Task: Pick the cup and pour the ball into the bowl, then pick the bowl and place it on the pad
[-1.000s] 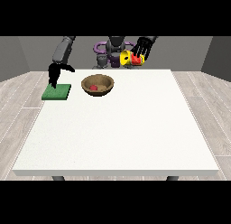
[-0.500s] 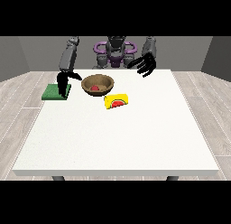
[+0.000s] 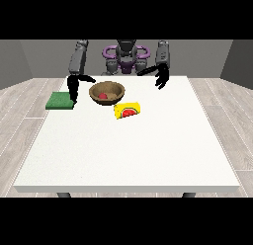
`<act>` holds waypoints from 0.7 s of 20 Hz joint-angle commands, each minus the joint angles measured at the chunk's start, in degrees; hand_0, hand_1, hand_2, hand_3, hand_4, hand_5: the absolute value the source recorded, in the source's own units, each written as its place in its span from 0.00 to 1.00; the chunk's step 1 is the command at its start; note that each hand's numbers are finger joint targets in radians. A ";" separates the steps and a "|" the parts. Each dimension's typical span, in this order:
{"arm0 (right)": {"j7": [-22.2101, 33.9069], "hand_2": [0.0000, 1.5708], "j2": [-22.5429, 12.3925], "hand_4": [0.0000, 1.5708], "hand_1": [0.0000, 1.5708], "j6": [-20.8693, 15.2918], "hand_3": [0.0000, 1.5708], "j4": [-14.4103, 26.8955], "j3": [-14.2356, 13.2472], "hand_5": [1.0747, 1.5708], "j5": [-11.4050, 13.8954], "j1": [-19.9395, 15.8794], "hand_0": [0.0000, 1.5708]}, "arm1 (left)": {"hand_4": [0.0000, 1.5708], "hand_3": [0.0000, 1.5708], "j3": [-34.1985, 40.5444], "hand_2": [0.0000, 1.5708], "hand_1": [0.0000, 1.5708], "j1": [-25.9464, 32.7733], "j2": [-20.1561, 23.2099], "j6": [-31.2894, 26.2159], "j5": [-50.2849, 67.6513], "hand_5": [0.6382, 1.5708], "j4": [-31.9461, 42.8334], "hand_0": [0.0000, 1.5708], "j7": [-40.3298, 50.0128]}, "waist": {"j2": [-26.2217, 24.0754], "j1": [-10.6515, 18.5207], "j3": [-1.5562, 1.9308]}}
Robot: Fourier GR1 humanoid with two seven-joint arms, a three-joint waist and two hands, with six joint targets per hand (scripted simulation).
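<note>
A brown wooden bowl [image 3: 106, 93] holds a small red ball [image 3: 103, 96], a yellow cup [image 3: 127, 110] bears a red-and-green watermelon pattern, and a flat green square pad [image 3: 60, 101] lies on the white desk [image 3: 128, 150].

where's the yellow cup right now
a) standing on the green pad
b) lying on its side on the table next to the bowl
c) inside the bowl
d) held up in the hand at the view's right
b: the yellow cup lies on its side on the white table, just in front of the wooden bowl, with neither hand touching it.
</note>
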 commanded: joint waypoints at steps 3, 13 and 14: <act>-0.20 0.00 3.24 0.06 0.00 -1.72 0.00 2.24 1.58 0.94 0.44 2.05 0.00 | 0.00 0.00 -0.49 0.00 0.00 0.24 -0.64 -0.47 1.08 0.96 0.51 0.00 1.93 | -2.83 -0.31 0.06; -11.22 0.00 -0.54 0.07 0.00 1.94 0.00 11.85 -4.39 0.91 -2.84 -0.26 0.00 | 0.00 0.00 -4.65 0.00 0.00 -3.23 0.08 -4.51 1.29 0.99 -10.45 0.00 5.51 | 5.48 8.39 0.14; -10.81 0.00 1.31 0.10 0.00 0.62 0.00 10.72 -2.98 0.91 -1.93 -0.78 0.00 | 0.00 0.00 -4.51 0.00 0.00 -3.42 0.13 -2.19 -0.40 0.99 -8.70 0.00 4.73 | 6.07 6.90 0.11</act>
